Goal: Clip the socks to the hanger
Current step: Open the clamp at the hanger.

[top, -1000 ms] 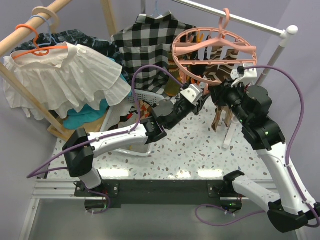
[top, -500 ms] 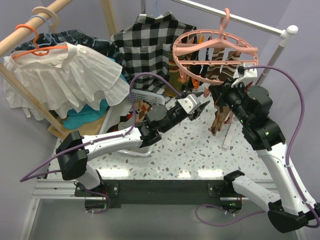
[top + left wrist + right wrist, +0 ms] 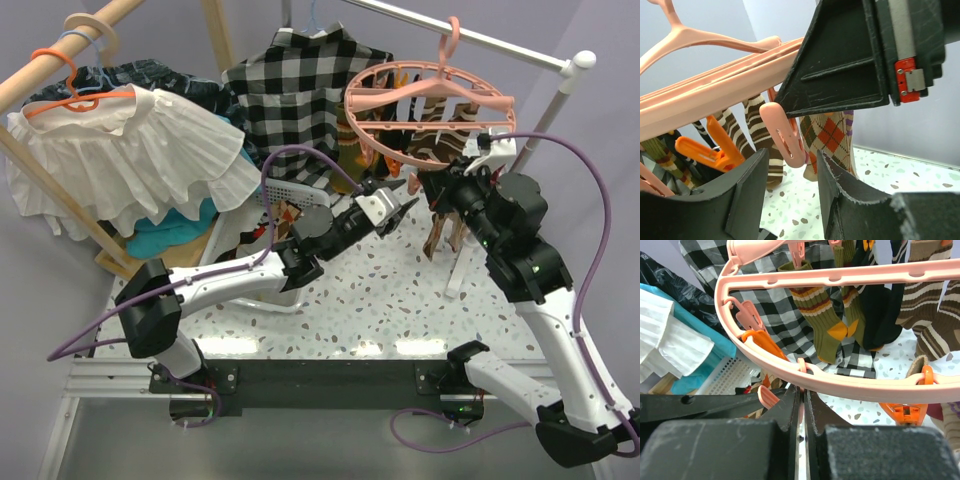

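My left gripper had sat tucked against the near rim of the round salmon-pink plastic drying ring, right of centre in the top view. I dropped it lower and slightly left, clear of the rim, then raised it a little again. My left arm's black elbow joint swung toward the lower left and came partway back. The ring rocked rightward, then resettled.

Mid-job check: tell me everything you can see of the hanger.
The hanger is a round salmon-pink plastic ring with crossbars, hung tilted by its hook from the rail. Pink and orange pegs dangle beneath; several socks are clipped on. One pink peg sits between the open left gripper fingers.
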Available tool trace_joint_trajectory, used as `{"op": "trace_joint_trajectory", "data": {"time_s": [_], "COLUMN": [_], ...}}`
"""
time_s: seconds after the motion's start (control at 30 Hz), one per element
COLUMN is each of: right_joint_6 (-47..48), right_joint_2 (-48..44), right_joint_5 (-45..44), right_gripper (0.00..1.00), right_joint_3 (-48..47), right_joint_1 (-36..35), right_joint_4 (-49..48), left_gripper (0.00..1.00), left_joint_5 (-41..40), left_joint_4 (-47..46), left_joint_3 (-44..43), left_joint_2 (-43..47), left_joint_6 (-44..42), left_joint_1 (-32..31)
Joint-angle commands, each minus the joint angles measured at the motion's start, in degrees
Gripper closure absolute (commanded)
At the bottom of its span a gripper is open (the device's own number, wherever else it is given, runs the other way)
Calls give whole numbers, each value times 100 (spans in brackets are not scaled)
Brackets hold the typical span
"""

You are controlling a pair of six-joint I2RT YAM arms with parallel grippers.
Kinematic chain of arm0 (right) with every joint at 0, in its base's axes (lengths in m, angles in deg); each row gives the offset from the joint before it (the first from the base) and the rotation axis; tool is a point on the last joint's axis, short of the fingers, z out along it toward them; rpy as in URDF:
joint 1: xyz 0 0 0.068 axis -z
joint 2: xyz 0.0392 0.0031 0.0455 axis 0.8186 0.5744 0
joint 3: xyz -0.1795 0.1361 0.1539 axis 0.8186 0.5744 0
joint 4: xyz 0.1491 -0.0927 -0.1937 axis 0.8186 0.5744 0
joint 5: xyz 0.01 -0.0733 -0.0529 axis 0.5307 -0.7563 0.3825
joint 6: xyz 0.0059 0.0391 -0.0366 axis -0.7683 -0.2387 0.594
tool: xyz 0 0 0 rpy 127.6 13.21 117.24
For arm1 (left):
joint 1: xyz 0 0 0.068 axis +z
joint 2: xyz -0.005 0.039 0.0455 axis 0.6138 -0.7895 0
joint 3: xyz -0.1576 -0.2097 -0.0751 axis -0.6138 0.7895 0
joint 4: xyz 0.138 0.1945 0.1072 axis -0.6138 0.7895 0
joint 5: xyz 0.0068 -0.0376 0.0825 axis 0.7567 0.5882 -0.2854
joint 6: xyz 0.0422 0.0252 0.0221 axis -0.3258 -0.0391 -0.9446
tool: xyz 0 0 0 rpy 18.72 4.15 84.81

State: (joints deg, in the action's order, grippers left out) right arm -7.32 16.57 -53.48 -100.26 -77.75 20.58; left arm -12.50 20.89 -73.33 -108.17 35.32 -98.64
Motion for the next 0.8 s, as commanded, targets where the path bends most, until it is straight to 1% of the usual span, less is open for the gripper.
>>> {"op": "trace_joint_trajectory", "data": {"time_s": [0.0, 0.13, 0.33, 0.37, 0.43, 0.47, 0.5, 0.53, 0.57, 0.6, 0.63, 0.67, 0.77], "right_joint_6": [83, 92, 83, 83, 92, 101, 109, 136, 179, 215, 232, 285, 347], "right_joint_2": [-99, -116, -116, -108, -125, -142, -151, -178, -204, -222, -274, -292, -371], "right_joint_5": [15, 50, 85, 102, 103, 94, 94, 111, 120, 138, 129, 129, 120], "right_gripper": [100, 100, 100, 100, 100, 100, 100, 98, 94, 88, 79, 76, 66], "right_joint_3": [-44, -44, 9, 18, 18, 27, 27, 44, 44, 70, 79, 62, 18], "right_joint_1": [4, 13, 13, 4, 4, 13, 13, 13, 4, 4, 13, 4, 4], "right_joint_4": [-289, -298, -333, -325, -325, -333, -316, -316, -324, -324, -307, -281, -202], "left_gripper": [52, 53, 60, 64, 70, 78, 82, 85, 92, 95, 97, 100, 100], "left_joint_5": [-22, 13, 109, 118, 118, 110, 83, 66, 57, 39, 30, 13, -49], "left_joint_4": [-350, -315, -306, -289, -262, -262, -228, -210, -184, -131, -104, -69, 36], "left_joint_3": [-318, -362, -503, -520, -547, -547, -547, -547, -547, -547, -547, -547, -538], "left_joint_2": [-117, -153, -188, -205, -232, -232, -241, -241, -249, -250, -250, -241, -223], "left_joint_6": [199, 392, 603, 664, 708, 752, 779, 814, 823, 858, 858, 875, 937], "left_joint_1": [83, 145, 162, 162, 162, 162, 162, 162, 162, 162, 162, 162, 162]}}
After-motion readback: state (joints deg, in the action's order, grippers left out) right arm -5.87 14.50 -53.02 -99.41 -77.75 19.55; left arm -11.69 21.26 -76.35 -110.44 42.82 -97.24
